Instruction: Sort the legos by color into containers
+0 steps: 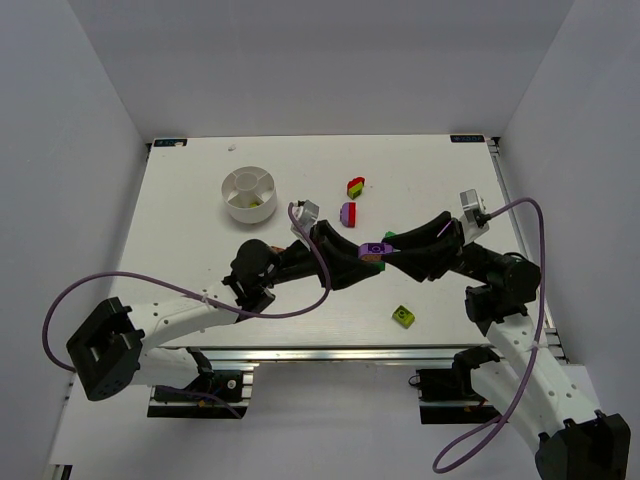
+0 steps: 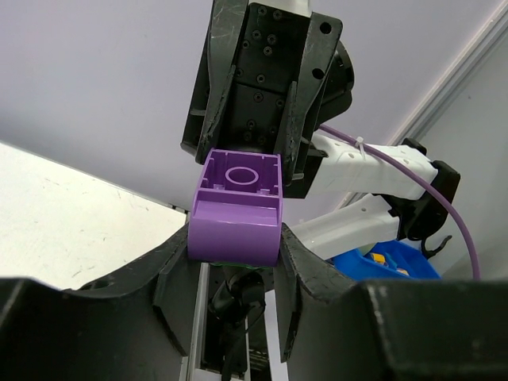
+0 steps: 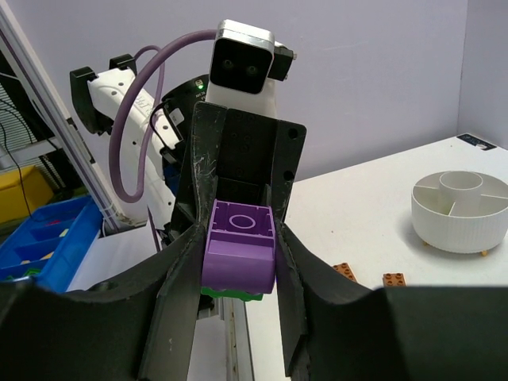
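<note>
**Two-colour stack held between both arms, ready to be split**

At the centre of the top view the arms meet nose to nose over the bench (image 1: 190, 250). Between them, lifted clear of it, sits a purple brick (image 1: 374, 249) with a green brick (image 3: 230, 294) stuck beneath. The right pincer (image 3: 238, 274) is clamped on the purple brick's flanks. The left pincer (image 2: 234, 258) comes from the opposite end, its fingers lying against the same brick, so it too looks closed on it.

This looks like the separating step: a mixed stack cannot go into one colour slot. The next move likely calls for a firm hold at each end, then a twist or pull to part purple from green without dropping either.

The white dish (image 1: 240, 212) stands at upper left of the top view. One yellow-green bit (image 1: 256, 203) seems to lie in its lower compartment; the other compartments look bare.

Loose on the bench are the purple-and-red piece (image 1: 347, 213), the red-yellow-green piece (image 1: 356, 186), the lime-green block (image 1: 403, 316) and the orange plates (image 3: 344, 271).
</note>
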